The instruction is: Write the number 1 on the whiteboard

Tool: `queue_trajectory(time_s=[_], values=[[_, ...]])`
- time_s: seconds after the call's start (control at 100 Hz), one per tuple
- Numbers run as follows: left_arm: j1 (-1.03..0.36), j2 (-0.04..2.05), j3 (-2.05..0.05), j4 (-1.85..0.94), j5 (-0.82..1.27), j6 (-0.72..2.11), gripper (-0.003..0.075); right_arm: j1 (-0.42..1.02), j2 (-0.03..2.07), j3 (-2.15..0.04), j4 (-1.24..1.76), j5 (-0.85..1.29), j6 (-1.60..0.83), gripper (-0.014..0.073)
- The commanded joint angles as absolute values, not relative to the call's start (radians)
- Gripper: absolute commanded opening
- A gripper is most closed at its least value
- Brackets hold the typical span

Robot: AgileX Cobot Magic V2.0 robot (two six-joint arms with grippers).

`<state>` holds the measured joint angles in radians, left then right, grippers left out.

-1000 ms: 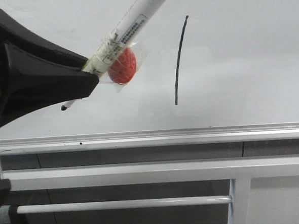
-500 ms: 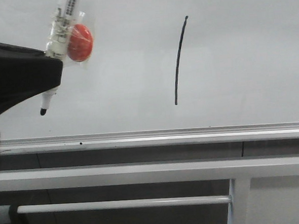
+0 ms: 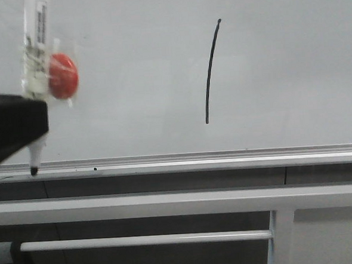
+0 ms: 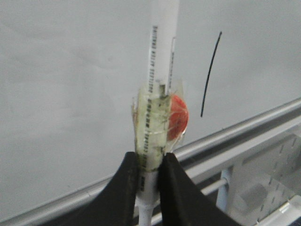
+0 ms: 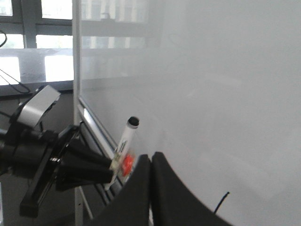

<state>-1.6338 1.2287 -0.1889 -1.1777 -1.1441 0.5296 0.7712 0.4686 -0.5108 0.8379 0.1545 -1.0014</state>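
Left end effector clamping white marker pen near-upright, tip in the air in front of silver bottom rail at 8 o'clock of front view. Red magnet taped to pen barrel. Number 1 sitting on whiteboard, well apart at pen's 3 o'clock. Right end effector pressing fingers together, holding nothing. No containers showing.

The whiteboard looks smooth and glossy, with a brushed aluminium rail along its bottom. My left gripper is matt black plastic. The marker pen is white plastic, wrapped in crinkly clear tape.
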Motion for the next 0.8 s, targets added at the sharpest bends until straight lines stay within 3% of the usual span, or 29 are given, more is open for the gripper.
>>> queue_trajectory(time_s=[0.0, 0.34, 0.79], values=[[-1.662, 1.291, -0.219, -1.166, -1.383, 0.441, -0.002, 0.769, 0.424, -0.498, 0.837, 0.031, -1.013, -0.006], [-1.656, 1.446, -0.333, -1.214, -1.383, 0.432, -0.002, 0.709, 0.309, -0.361, 0.837, -0.081, -1.013, -0.006], [-1.497, 1.463, -0.369, -1.139, -1.383, 0.38, -0.002, 0.694, 0.309, -0.32, 0.837, -0.095, -1.013, -0.0064]])
